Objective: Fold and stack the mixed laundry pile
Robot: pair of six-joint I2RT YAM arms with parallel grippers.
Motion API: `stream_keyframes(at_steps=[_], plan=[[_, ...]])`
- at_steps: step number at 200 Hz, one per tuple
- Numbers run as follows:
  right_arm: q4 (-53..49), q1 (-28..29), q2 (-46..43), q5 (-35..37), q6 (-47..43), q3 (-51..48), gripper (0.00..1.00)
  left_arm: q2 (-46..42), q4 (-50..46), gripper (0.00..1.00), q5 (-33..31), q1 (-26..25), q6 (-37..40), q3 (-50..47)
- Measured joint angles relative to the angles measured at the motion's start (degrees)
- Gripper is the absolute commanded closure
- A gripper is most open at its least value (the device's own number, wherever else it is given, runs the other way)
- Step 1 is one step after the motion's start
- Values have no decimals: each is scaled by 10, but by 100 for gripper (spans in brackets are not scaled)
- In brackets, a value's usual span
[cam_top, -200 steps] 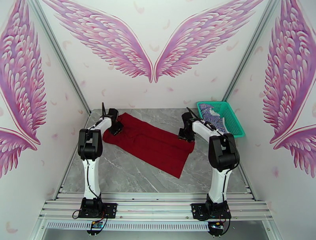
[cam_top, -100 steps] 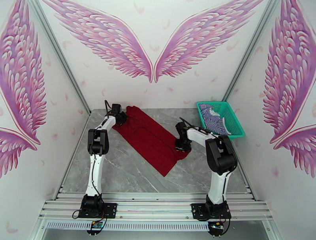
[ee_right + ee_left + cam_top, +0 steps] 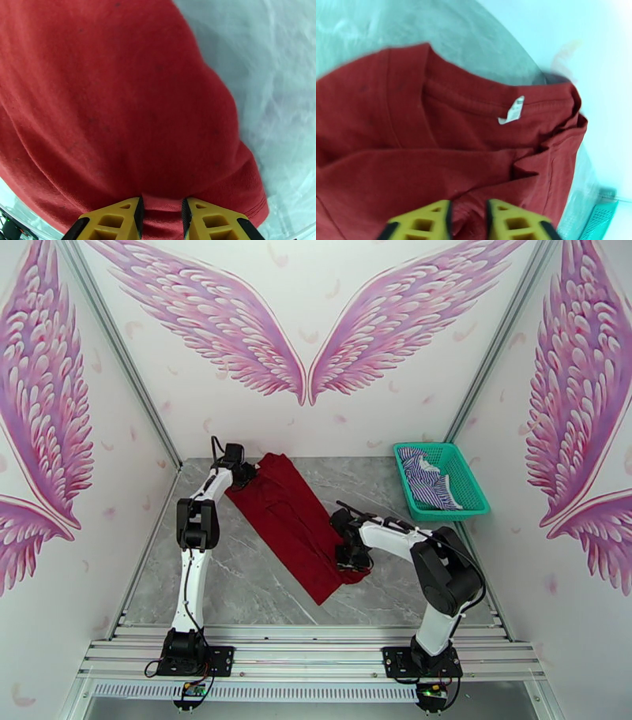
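Nearest to me, the right gripper (image 3: 162,203) is clamped on the hem of the dark red T-shirt (image 3: 291,518). On its wrist feed a ridge of red cloth is pinched up between the yellow fingers.

From that hem the shirt runs flat across the grey table (image 3: 237,587) as a long narrow strip. Its long axis goes diagonally from near-right, at the hem, to far-left, at the collar.

At the far end the left gripper (image 3: 468,205) sits over the collar, where the white neck label (image 3: 511,110) faces up. Its fingers stand a little apart with bunched cloth in the gap. I cannot tell whether they are gripping it or have let go.

I judge the next move straightens out that diagonal, hem swung left at the near end. The right arm is at the end that has to travel.

Furthest off, at far right, the striped shirt (image 3: 426,477) lies heaped in the teal basket (image 3: 446,515), well apart from both grippers.
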Motion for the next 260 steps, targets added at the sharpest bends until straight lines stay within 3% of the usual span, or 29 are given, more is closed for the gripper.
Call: stream_keyframes(at_steps=[24, 51, 81, 114, 144, 209, 260], plan=[[-50, 0, 0, 10, -26, 41, 60, -23, -50, 58, -9, -2, 38, -10], [-63, 0, -1, 13, -75, 104, 75, -127, -69, 59, -26, -3, 66, -124], [-39, 8, -11, -25, -119, 107, 89, -275, -53, 59, -23, 5, 82, -284], [2, 68, -11, -53, -157, 78, 100, -361, -30, 59, 1, 46, 105, -389], [39, 131, 12, -63, -165, 50, 100, -378, -22, 59, 26, 93, 121, -457], [81, 233, 56, -47, -158, 58, 100, -378, -25, 59, 61, 134, 153, -464], [73, 353, 108, -45, -136, 130, 100, -342, -22, 59, 79, 136, 174, -386]])
